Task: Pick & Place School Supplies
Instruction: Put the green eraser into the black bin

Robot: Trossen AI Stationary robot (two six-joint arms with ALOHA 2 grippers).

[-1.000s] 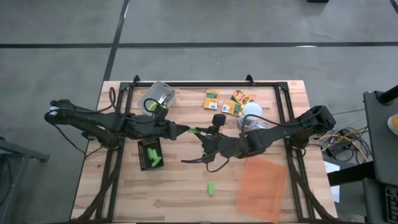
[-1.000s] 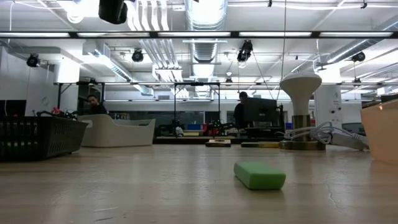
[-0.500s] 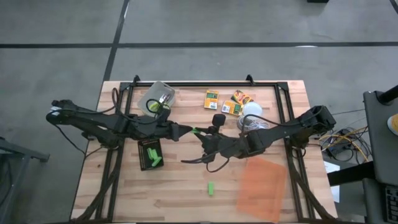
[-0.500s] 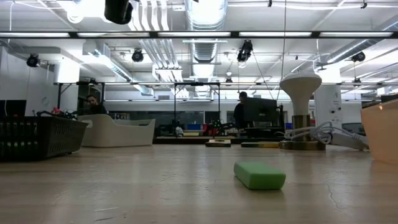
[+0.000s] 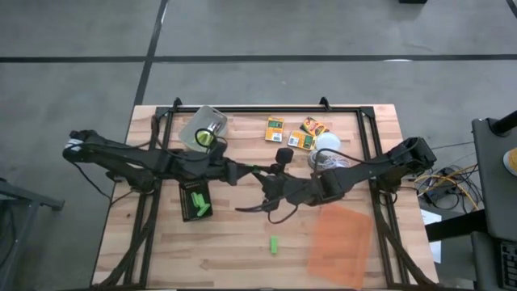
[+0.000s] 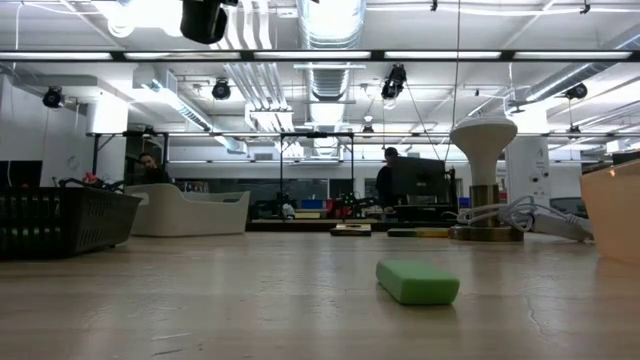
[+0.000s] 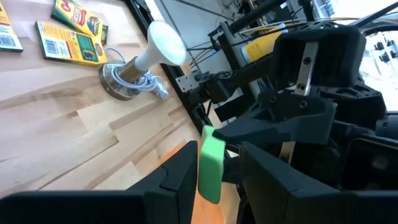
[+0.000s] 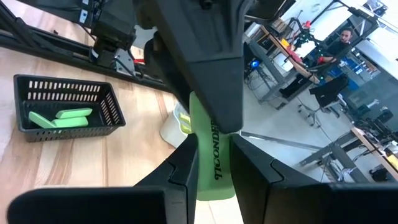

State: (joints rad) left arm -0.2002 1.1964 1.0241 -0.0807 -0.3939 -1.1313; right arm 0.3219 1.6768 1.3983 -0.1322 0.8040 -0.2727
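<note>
A bright-green stick point(image 5: 253, 170) hangs in the air over the table's middle, between my two grippers. My right gripper point(image 5: 260, 175) is shut on it. My left gripper point(image 5: 245, 171) is open, and its fingers point(image 7: 180, 180) stand on either side of the stick's other end point(image 7: 211, 163) with a gap showing on one side. Another green stick point(image 5: 275, 244) lies flat on the table near the front edge and also shows in the low view point(image 6: 418, 282). Three orange-yellow boxes point(image 5: 275, 128) lie at the back. Yellow-green tools stand in a clear cup point(image 5: 203, 129). My right gripper pinches the green stick's two long sides point(image 8: 211, 171) between its two fingers, at the end toward the table's right. The fingers come level from the table's right and lie along the stick. The stick is lifted clear of the table, its free end pointing toward my left gripper.
A black tray point(image 5: 182, 202) holding green sticks sits under my left arm. A white lamp-like object with a cable point(image 5: 326, 145) stands behind my right arm. A translucent orange sheet point(image 5: 339, 241) lies at the front right.
My left gripper has gone toward the table's right edge, and its fingers have slid over the free end of the green stick. My right gripper and the stick have kept still.
</note>
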